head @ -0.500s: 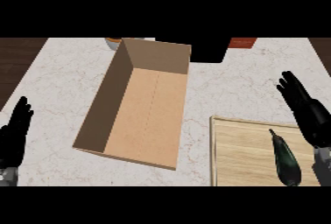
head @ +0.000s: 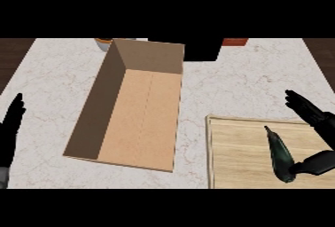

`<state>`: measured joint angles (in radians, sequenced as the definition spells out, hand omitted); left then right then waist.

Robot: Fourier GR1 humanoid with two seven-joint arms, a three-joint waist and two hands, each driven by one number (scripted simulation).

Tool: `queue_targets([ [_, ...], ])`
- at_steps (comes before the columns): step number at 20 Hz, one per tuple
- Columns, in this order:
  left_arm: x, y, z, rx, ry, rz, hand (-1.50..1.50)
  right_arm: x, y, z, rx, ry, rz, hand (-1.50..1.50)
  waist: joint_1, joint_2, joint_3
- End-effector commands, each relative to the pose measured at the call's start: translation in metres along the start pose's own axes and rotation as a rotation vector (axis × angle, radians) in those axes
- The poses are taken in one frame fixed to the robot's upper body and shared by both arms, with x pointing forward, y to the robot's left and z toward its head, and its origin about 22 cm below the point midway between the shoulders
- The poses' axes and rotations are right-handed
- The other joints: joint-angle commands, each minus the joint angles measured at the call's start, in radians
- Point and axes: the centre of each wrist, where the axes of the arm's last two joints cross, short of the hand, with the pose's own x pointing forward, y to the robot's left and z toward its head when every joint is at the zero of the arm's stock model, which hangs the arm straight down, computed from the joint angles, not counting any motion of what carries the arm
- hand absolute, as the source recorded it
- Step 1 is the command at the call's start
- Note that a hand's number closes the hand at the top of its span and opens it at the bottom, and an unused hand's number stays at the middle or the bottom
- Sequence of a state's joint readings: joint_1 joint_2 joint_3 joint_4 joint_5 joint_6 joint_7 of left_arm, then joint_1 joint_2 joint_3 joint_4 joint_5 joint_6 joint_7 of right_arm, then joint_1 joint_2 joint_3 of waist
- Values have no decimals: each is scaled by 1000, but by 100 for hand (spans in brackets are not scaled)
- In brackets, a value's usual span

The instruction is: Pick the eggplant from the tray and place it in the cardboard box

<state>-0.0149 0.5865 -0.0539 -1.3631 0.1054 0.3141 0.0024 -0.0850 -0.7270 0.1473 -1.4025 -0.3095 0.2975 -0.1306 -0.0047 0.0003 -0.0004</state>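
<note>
A dark green eggplant (head: 280,156) lies lengthwise on the light wooden tray (head: 239,155) at the lower right. My right hand (head: 314,116) hovers over the tray's right side with straight fingers spread above the eggplant's stem end. Its thumb (head: 315,163) reaches to the eggplant's lower end. The open cardboard box (head: 134,115) stands left of the tray with nothing inside. My left hand (head: 10,128) rests open at the left edge, fingers up.
A black object (head: 201,49) stands behind the box, with a red item (head: 234,42) to its right. A round orange-rimmed object (head: 103,43) peeks out at the box's far left corner. Marble counter (head: 242,84) lies between box and tray.
My right hand has moved down, closer to the eggplant, with the thumb now at its lower end. The view has shifted slightly.
</note>
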Motion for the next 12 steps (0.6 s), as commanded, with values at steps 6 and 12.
queue_targets([
  [6,3,-14,-7,-37,7,-49,0,-114,-9,75,-24,-136,-313,-150,10,7,5],
  [12,14,-31,-13,-36,2,-35,0,-78,-76,63,60,-129,51,-150,19,6,3],
])
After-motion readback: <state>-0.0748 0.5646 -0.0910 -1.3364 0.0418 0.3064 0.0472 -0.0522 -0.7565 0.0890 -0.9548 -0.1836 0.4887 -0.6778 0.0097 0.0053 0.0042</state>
